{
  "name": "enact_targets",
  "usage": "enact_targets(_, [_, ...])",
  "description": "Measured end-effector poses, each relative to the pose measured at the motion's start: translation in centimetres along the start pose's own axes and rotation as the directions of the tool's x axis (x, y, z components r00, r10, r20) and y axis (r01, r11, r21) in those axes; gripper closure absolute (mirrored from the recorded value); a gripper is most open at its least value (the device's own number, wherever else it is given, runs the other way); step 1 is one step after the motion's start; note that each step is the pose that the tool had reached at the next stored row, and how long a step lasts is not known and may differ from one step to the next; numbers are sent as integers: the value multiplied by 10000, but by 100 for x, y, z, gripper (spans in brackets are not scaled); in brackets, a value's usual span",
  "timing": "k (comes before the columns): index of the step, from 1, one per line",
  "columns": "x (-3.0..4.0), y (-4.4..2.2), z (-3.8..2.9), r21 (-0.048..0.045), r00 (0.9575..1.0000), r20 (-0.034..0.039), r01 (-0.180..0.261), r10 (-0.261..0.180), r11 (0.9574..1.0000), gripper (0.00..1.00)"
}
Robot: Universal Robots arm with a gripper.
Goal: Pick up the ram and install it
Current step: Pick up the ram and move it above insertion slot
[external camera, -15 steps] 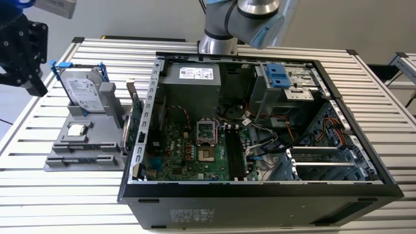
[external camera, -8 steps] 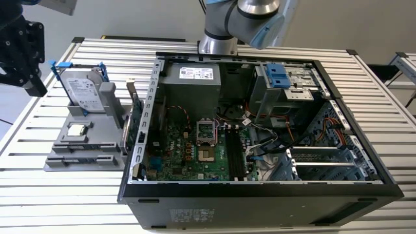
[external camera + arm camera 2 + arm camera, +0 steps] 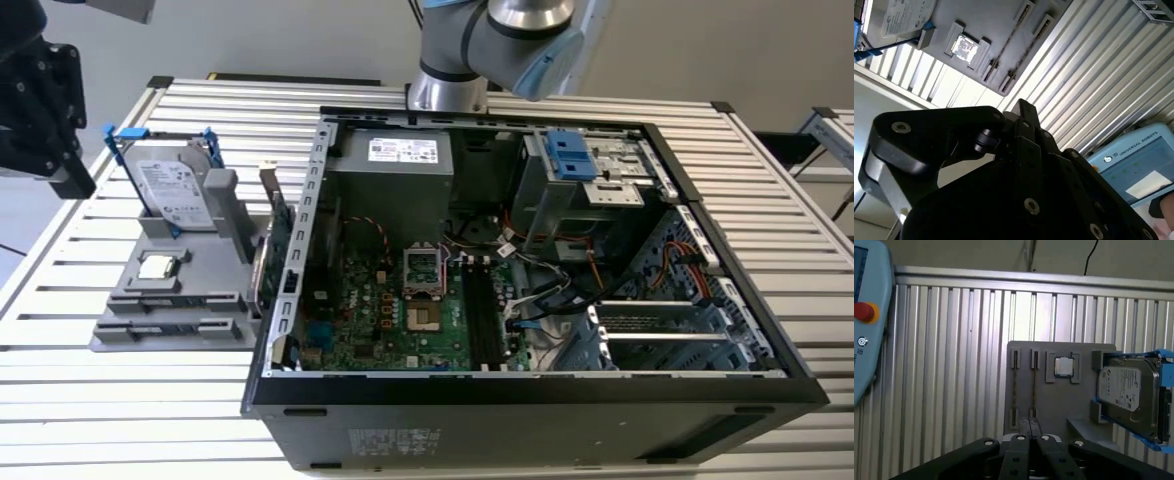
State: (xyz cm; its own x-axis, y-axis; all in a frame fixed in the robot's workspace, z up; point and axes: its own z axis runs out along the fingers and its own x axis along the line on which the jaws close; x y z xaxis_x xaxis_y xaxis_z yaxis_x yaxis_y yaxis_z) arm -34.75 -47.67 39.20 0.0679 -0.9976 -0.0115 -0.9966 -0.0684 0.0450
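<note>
Gripper (image 3: pixel 1030 425) hangs near the gray parts tray (image 3: pixel 1054 400), its fingers (image 3: pixel 1025 429) pressed together; hard drive (image 3: pixel 1126 390) w/ blue frame stands on tray, open PC case (image 3: pixel 534 420) just beside it

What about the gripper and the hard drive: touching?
Apart: in the first wrist view the grey holder shows between the gripper and the hard drive.

Over the grey plastic holder tray (image 3: pixel 214 270) the way down is free; only the silver hard drive in a blue-handled frame (image 3: pixel 174 190), a grey post and an upright circuit card stand tall at the edges. The black computer case (image 3: pixel 534 385) is open upward (loose cables (image 3: pixel 534 300) crowd its middle).
</note>
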Motion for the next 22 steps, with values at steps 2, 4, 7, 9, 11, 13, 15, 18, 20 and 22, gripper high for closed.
enact_targets(2, [-1,1,0,-4,9995,-14,319,-319,9995,100])
enact_targets(4, [-1,0,0,-7,9980,-28,632,-632,9980,100])
enact_targets(7, [0,0,0,-13,9947,-45,1024,-1024,9947,100])
enact_targets(9, [0,0,0,-14,9946,-46,1041,-1041,9946,100])
enact_targets(11, [0,0,0,-14,9945,-46,1042,-1042,9946,100])
enact_targets(13, [-1,0,1,-13,9946,-46,1035,-1035,9946,100])
enact_targets(15, [-6,0,4,-11,9955,-41,942,-942,9956,100])
enact_targets(18, [-8,-1,13,-8,9978,-30,663,-663,9978,100])
enact_targets(20, [-13,-1,20,-5,9988,-22,496,-496,9988,100])
enact_targets(22, [-22,-2,26,-4,9993,-16,374,-374,9993,100])
